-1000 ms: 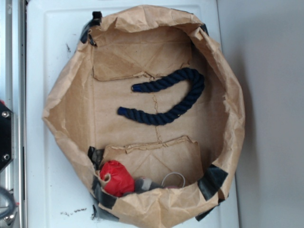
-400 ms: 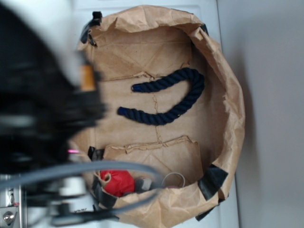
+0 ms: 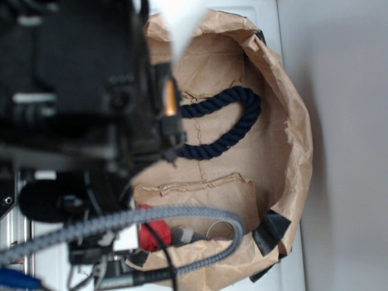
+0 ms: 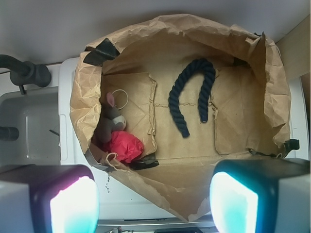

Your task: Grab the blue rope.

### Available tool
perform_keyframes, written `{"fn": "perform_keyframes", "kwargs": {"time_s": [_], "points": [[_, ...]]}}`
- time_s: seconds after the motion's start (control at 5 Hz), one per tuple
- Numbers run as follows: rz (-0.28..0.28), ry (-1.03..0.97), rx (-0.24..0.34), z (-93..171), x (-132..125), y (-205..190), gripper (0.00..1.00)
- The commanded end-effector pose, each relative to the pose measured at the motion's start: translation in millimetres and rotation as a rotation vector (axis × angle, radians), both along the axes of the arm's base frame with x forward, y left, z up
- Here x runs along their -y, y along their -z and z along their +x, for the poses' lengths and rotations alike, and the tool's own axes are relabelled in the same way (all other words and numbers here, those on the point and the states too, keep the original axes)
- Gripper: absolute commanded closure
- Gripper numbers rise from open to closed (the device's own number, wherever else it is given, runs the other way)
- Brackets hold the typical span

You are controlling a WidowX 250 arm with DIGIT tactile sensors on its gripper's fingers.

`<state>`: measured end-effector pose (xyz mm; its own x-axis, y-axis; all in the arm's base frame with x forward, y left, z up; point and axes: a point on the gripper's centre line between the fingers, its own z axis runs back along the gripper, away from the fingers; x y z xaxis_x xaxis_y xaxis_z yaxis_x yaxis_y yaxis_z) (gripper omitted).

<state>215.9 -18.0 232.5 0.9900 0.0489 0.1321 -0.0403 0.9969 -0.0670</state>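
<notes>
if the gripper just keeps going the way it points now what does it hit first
Probably the brown paper bag's floor, just short of the blue rope. The gripper is open and looks down into the bag, with the rope's ends slightly ahead of centre. Depth is unclear, so it could touch the rope instead.

An open brown paper bag (image 4: 243, 160) with black tape (image 4: 103, 50) at its corners sits on a white board (image 4: 68, 126); inside, at its 9 o'clock in the wrist view, a grey toy mouse (image 4: 111, 120) lies touching a red crumpled ball (image 4: 124, 146).
</notes>
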Motion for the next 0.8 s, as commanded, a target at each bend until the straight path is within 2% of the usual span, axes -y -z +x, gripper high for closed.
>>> {"fn": "perform_keyframes", "kwargs": {"time_s": [0.0,0.2,0.4,0.6], "points": [[-0.018,-0.114,0.131,66.9,-28.0,86.0,0.00],[-0.072,-0.200,0.082,89.1,-37.7,138.3,0.00],[-0.082,-0.277,0.050,91.4,-40.9,183.6,0.00],[-0.120,-0.385,0.031,87.0,-32.9,205.2,0.00]]}}
